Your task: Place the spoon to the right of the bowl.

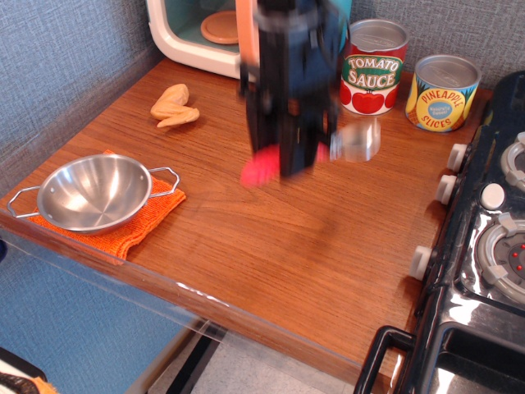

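Note:
The steel bowl [92, 192] with two wire loop handles sits on an orange cloth [135, 223] at the front left of the wooden counter. My gripper [294, 156] is blurred by motion above the middle of the counter, to the right of the bowl and well apart from it. It is shut on the spoon [261, 171]: the red-pink handle sticks out at lower left and the silver head [355, 141] shows at the right. The spoon is held above the wood.
A toy microwave [215, 31] stands at the back. A tomato sauce can [373, 66] and a pineapple can [441, 92] stand at the back right. A tan toy chicken piece [173, 106] lies at the back left. A black stove [484, 238] borders the right edge.

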